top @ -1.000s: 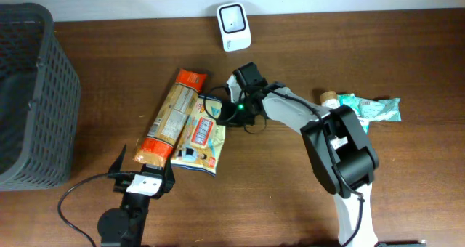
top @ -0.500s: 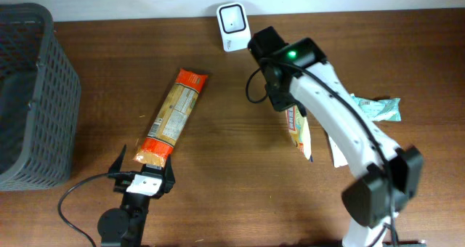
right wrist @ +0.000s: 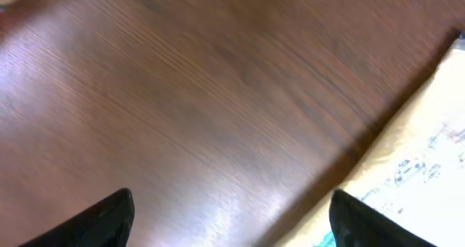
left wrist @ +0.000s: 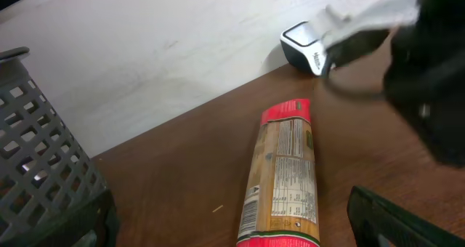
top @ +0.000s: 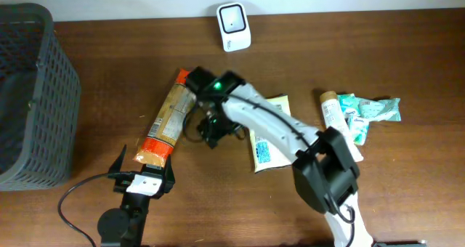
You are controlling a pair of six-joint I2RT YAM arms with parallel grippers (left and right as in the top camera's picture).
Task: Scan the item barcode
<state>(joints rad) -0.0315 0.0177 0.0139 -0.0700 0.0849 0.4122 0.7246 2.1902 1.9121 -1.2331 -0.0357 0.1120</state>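
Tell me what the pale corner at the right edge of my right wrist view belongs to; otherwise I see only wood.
Observer: It is a flat pale yellow printed packet. It lies loose on the brown wooden table, just to the right of the right gripper.
Operator: Where is the scanner from there?
Observer: The white boxy barcode scanner stands at the far edge of the table, well beyond the packet.
Operator: Anything on the gripper's other side?
Observer: A long orange and tan pasta packet lies diagonally just to its left.
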